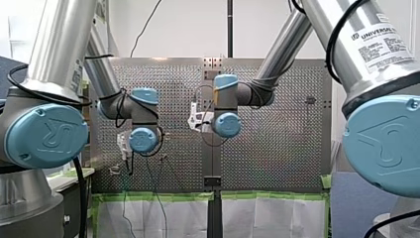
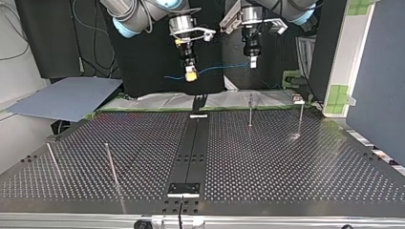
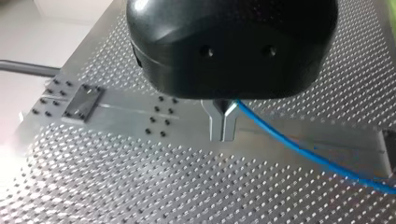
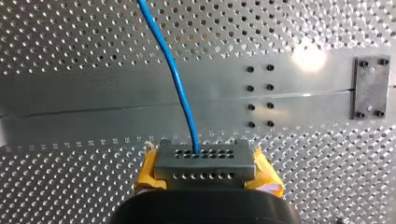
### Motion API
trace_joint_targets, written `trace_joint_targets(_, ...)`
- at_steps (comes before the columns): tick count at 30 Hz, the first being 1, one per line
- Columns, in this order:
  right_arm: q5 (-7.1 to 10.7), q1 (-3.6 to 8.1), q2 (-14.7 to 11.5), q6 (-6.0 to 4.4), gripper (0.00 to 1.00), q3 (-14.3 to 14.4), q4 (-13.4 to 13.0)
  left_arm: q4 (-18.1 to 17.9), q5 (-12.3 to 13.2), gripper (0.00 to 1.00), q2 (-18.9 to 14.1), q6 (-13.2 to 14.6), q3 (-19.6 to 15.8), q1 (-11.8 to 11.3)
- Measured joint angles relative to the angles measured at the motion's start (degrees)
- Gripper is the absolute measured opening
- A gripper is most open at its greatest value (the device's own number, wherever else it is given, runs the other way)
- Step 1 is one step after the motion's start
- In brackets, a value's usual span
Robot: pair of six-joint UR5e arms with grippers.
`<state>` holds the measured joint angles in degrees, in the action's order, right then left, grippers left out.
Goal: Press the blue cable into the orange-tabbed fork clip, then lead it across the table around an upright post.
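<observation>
1. Front view: my left arm (image 1: 143, 139) and my right arm (image 1: 227, 124) reach over the perforated table (image 1: 277, 148), wrists close together near its middle. Both claws are hidden behind the wrists here, and the cable cannot be made out.

2. Top view: my right gripper (image 2: 191, 75), yellow-padded, and my left gripper (image 2: 252, 62), with metal fingers, hang side by side above the table's far edge. The blue cable (image 2: 215, 69) is strung in the air between them, clear of the table, with a tail running past my right gripper toward the view's left. Four thin upright posts (image 2: 250, 110) stand on the table, well apart from the cable. A dark centre rail (image 2: 191, 148) runs down the middle.

3. Left wrist view: my left gripper (image 3: 224, 134) has its metal fingers (image 3: 217, 122) closed together, pinching the blue cable (image 3: 308, 154), which leads away to one side above the table (image 3: 116, 182).

4. Right wrist view: my right gripper (image 4: 204, 156) is clamped on the blue cable (image 4: 175, 79), which runs out straight ahead over the rail (image 4: 93, 105).
</observation>
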<state>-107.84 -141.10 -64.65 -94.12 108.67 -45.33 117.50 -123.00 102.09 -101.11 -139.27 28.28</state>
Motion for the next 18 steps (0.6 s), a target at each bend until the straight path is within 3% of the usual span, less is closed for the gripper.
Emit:
trace_joint_targets(6,0.60,0.65,2.1,-0.44,0.00,-0.1,1.2,0.3,-0.2,0.00,0.2,0.5,0.0,-1.4)
trace_joint_targets(18,2.25,1.35,8.2,-1.82,0.00,-0.6,-3.6,-4.7,0.0,0.00,6.3,0.2,0.1,-4.2)
